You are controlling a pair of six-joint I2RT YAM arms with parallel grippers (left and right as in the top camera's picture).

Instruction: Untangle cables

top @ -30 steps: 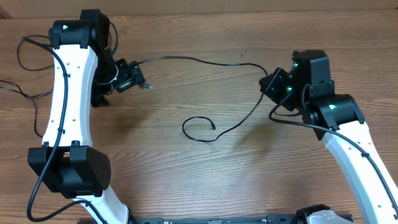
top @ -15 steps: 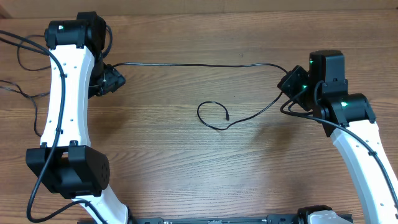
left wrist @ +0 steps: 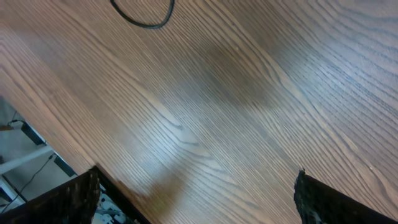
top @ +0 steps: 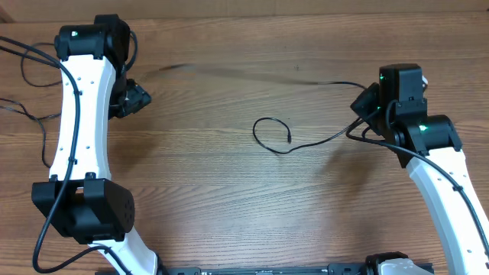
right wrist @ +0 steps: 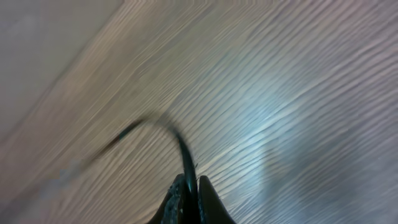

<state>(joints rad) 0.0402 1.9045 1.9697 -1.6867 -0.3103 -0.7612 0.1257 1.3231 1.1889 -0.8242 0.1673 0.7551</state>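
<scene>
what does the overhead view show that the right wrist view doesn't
Only the overhead: the left arm and right arm, plus the cable curling into a loop with a free end on the table.
Only the right wrist: a close, blurred look at the right gripper pinched shut on the cable, a grip the overhead does not show clearly.
Both: the wood table and that cable leading away from the right gripper.

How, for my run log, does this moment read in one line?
left tool: open, empty; right tool: shut on cable; cable: loop on table
</scene>
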